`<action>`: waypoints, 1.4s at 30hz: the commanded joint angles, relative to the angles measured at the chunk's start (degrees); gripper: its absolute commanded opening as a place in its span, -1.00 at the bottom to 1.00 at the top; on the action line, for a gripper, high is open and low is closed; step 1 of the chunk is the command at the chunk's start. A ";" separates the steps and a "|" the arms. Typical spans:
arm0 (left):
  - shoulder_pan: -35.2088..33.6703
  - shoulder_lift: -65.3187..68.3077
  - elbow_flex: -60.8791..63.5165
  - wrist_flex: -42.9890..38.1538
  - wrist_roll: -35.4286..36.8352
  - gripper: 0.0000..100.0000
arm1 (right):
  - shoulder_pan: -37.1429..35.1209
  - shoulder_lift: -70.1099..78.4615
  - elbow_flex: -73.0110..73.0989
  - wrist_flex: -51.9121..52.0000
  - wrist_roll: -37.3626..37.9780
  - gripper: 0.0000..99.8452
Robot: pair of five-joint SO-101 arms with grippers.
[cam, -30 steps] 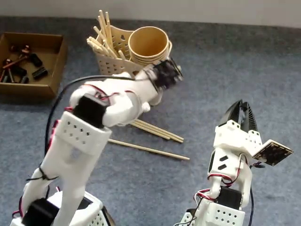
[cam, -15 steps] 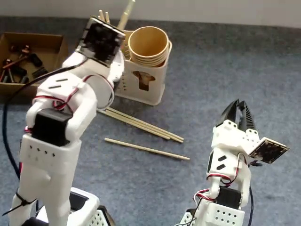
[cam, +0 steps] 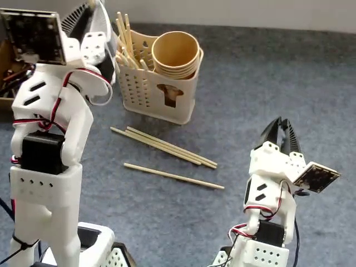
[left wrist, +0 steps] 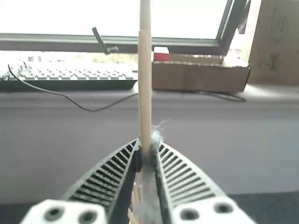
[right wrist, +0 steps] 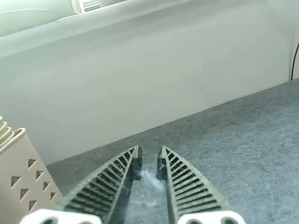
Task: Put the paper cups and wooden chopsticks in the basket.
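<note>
Beside the basket [cam: 161, 89], the high view shows the left gripper [cam: 92, 14] raised. Paper cups [cam: 176, 53] and upright sticks [cam: 125, 39] sit inside the basket, and loose chopsticks [cam: 167, 149] lie on the carpet [cam: 278, 67] before it. The left wrist view shows its jaws clamped on two chopsticks. The right wrist view shows the right gripper [right wrist: 148, 161] narrowly parted and empty, off to the basket's side.

Grey carpet [cam: 278, 83], white wall [right wrist: 140, 70], bright window [left wrist: 187, 18]
</note>
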 commanded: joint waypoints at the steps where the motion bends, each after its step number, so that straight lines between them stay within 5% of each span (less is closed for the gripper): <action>1: -0.22 -0.57 -2.07 -5.89 0.62 -0.99 | -1.10 -0.75 2.51 -1.45 0.79 -0.85; 15: -0.48 13.14 -2.77 -17.14 0.44 -0.99 | -1.01 -0.75 2.51 -1.45 0.88 -0.85; 28: -1.36 23.87 -2.07 -17.23 0.44 -0.98 | -1.01 -0.75 2.51 -1.45 0.88 -0.85; 34: -1.45 26.42 -2.77 -6.86 0.35 -0.75 | -1.01 -0.75 2.51 -1.45 0.88 -0.85; 42: -1.45 25.98 -3.56 -1.67 -4.31 -0.74 | -1.01 -0.75 2.51 -1.45 0.88 -0.85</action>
